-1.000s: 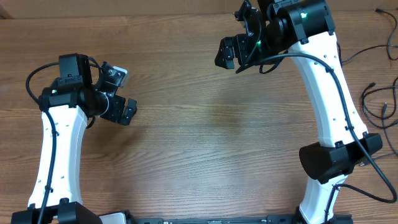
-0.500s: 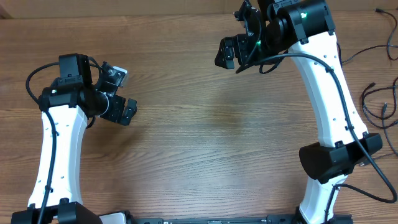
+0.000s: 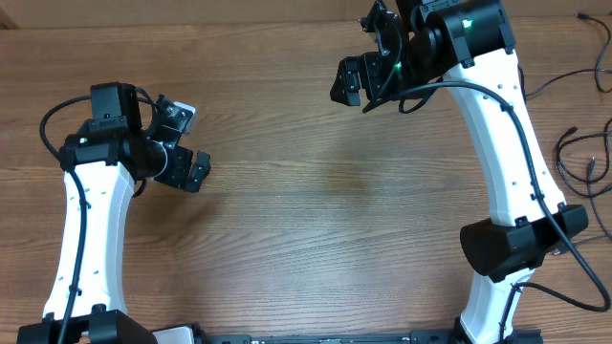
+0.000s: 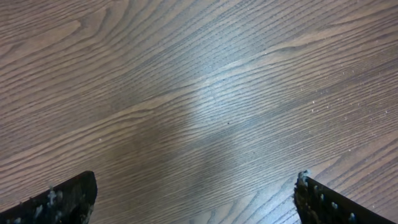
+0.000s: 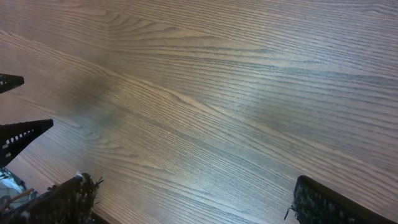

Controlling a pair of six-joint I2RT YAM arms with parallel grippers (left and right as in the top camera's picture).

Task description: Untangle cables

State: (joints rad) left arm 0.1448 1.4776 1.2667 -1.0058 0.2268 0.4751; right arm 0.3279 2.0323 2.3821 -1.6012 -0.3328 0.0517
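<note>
Thin black cables (image 3: 585, 158) lie in loose loops at the far right edge of the table in the overhead view, partly cut off by the frame. My left gripper (image 3: 191, 143) is open and empty at the left of the table, far from them. My right gripper (image 3: 359, 53) is open and empty, raised at the back centre-right. The left wrist view shows its open jaws (image 4: 196, 199) over bare wood. The right wrist view shows its open jaws (image 5: 193, 199) over bare wood. No cable shows in either wrist view.
The wooden table (image 3: 316, 191) fills the overhead view. A thicker black arm cable (image 3: 574, 258) hangs by the right arm's base. Another thin cable end (image 3: 585, 17) lies at the back right corner.
</note>
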